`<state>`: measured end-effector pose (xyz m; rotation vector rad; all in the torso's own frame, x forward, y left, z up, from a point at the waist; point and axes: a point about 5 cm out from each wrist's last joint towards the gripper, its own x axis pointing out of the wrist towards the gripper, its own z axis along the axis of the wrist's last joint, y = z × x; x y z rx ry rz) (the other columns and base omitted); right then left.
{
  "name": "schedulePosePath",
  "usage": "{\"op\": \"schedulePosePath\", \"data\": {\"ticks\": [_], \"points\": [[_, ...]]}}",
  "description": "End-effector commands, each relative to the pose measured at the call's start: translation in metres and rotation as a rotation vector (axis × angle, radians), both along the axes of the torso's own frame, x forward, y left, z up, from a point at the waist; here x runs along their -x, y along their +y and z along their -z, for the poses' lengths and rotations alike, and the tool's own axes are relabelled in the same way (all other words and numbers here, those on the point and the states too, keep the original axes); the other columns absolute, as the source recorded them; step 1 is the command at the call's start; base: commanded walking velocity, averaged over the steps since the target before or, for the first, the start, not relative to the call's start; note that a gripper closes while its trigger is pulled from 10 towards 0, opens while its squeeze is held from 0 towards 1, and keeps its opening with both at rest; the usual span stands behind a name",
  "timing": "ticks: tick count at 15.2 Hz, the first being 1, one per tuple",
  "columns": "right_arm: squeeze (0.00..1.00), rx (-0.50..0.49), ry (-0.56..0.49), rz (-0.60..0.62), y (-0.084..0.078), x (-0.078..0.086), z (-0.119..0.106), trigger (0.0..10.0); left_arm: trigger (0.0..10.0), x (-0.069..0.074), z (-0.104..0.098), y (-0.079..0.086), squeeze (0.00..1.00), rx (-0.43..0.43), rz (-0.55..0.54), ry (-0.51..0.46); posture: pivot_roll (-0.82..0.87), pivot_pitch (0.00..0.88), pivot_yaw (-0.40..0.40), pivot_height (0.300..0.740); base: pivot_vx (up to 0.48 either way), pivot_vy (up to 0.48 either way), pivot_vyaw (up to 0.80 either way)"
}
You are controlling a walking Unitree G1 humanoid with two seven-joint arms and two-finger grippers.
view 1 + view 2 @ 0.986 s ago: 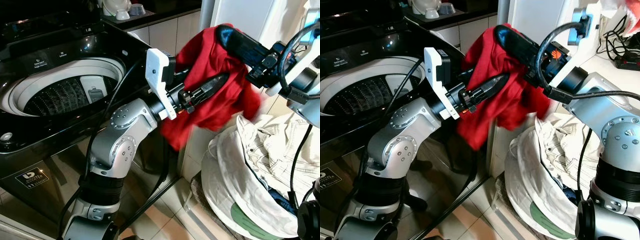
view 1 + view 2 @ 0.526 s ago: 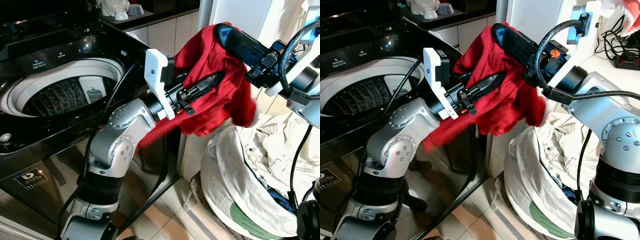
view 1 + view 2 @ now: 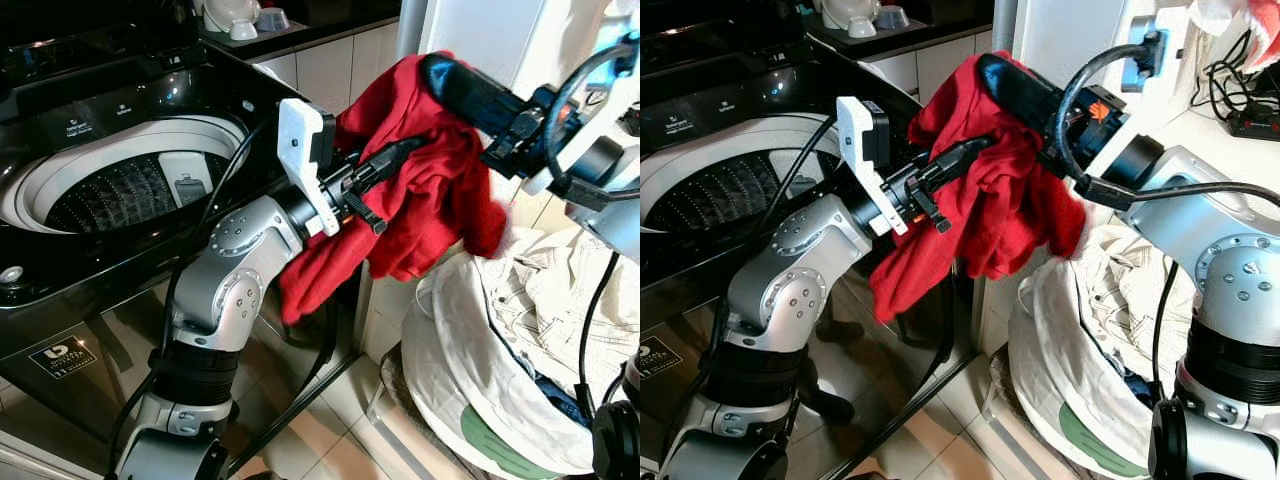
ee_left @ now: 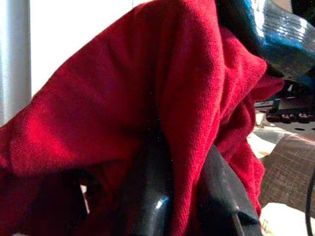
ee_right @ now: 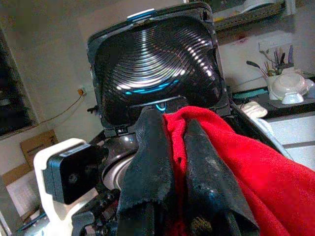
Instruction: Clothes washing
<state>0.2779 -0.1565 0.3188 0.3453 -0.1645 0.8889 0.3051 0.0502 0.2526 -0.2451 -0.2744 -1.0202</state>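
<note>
A red garment (image 3: 430,200) is held in the air between the open washing machine (image 3: 120,180) and the laundry bag (image 3: 480,380), just beyond the machine's right edge. It is pinched by the closed left gripper (image 3: 395,155) and the closed right gripper (image 3: 985,75). Both grips should be kept until the cloth is carried over the drum (image 3: 125,195), so that the hanging tail is cleared over the rim.

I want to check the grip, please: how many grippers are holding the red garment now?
2. The left gripper pinches the red garment from the washer side; the right gripper clamps its top edge, above the laundry bag.
</note>
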Motion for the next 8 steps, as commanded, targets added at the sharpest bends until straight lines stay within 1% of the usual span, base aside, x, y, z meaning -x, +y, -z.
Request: {"op": "schedulePosePath", "data": {"ticks": [1,2,3,4,5,6,7,8], "points": [[0.00,0.003,-0.029,0.001,0.000,0.001,-0.006,0.4,0.0,-0.004,-0.005,0.004,0.00,-0.004,-0.032,-0.013,-0.08,0.000,0.030,0.740,0.000,0.000,0.00],[0.59,0.010,-0.027,0.010,0.000,0.000,-0.006,10.0,0.0,-0.009,-0.007,0.009,0.00,-0.008,-0.074,-0.019,-0.07,0.000,0.031,0.740,0.000,0.000,0.00],[1.00,0.004,-0.022,0.005,-0.001,-0.002,-0.005,10.0,0.0,-0.019,-0.014,0.018,0.00,-0.017,-0.159,-0.039,-0.07,0.000,0.032,0.740,0.000,0.000,0.00],[1.00,0.040,-0.030,0.023,-0.001,-0.002,-0.004,10.0,0.0,-0.042,-0.033,0.047,0.00,-0.050,-0.368,-0.099,-0.07,0.000,0.036,0.740,0.000,0.000,0.00],[0.00,0.127,-0.032,0.055,0.000,-0.004,0.003,10.0,0.0,-0.064,-0.068,0.092,0.00,-0.124,-0.637,-0.232,-0.07,0.000,0.036,0.740,0.000,0.000,0.00],[0.00,0.157,-0.028,0.040,0.006,-0.002,0.009,10.0,0.0,-0.072,-0.119,0.140,0.00,-0.196,-0.912,-0.407,-0.06,0.000,0.037,0.740,0.000,0.000,0.00],[0.00,0.164,-0.027,0.032,0.011,-0.002,0.011,10.0,0.0,-0.073,-0.143,0.159,0.00,-0.296,-1.032,-0.501,-0.06,0.000,0.038,0.740,0.000,0.000,0.00],[0.00,0.166,-0.027,0.031,0.012,-0.002,0.011,10.0,0.0,-0.073,-0.147,0.163,0.00,-0.328,-1.052,-0.519,-0.06,0.000,0.038,0.740,0.000,0.000,0.00]]}}
